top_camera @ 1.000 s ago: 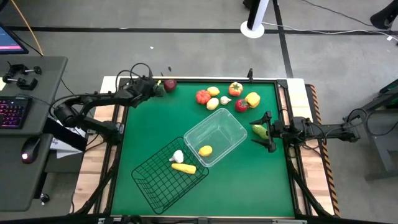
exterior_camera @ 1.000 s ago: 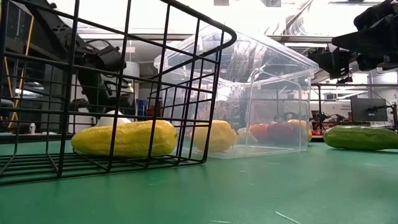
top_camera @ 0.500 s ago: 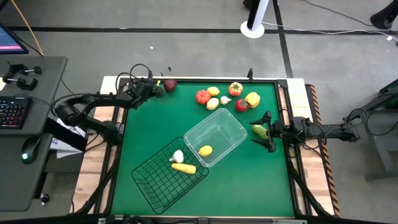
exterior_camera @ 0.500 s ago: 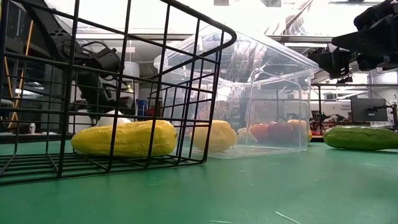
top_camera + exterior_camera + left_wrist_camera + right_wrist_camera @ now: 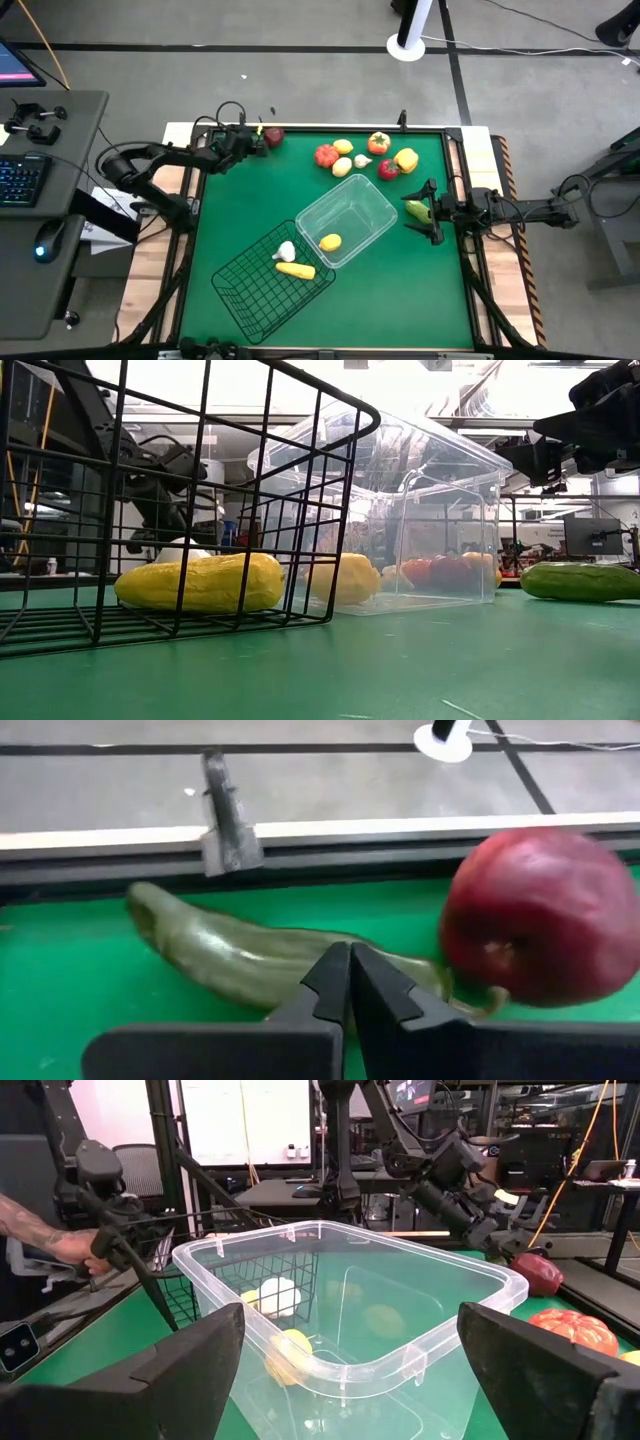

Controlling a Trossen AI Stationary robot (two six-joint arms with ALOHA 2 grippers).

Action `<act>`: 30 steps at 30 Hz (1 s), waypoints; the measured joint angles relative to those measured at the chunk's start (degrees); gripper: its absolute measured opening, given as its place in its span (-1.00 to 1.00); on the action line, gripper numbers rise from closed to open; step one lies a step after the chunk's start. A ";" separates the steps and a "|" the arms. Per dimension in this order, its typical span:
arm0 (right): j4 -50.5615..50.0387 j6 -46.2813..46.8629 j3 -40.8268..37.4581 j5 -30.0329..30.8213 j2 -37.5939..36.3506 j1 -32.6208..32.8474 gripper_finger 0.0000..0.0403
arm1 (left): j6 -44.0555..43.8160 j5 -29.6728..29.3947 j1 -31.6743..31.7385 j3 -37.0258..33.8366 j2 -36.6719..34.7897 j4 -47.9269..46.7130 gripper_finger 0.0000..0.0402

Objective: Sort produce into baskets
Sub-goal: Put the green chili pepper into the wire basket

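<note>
My left gripper is shut at the table's far left corner. Its tips stand against a long dark green pepper lying beside a dark red apple. My right gripper is open near the right edge, and a green cucumber lies on the mat below its fingers. The black wire basket holds a white garlic and a yellow vegetable. The clear basket holds a yellow fruit. My left gripper's shut fingertips stand level at the near side of the green pepper's middle. I cannot tell whether they touch it. The pepper lies flat on the mat.
Several loose pieces lie at the far middle: a red tomato, a yellow pepper, an orange-red pepper and others. The two baskets sit slantwise, touching, at the table's centre. A person's arm shows beyond the table's near side.
My left gripper has gone a little toward the table's right edge, closer to the dark red apple, and its arm has swung toward the far edge. The produce and baskets have stayed where they were.
</note>
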 joint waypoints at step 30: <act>0.01 0.01 -0.01 0.00 0.00 0.01 0.79 | -10.28 24.59 -7.43 -0.01 -10.02 -27.48 -1.00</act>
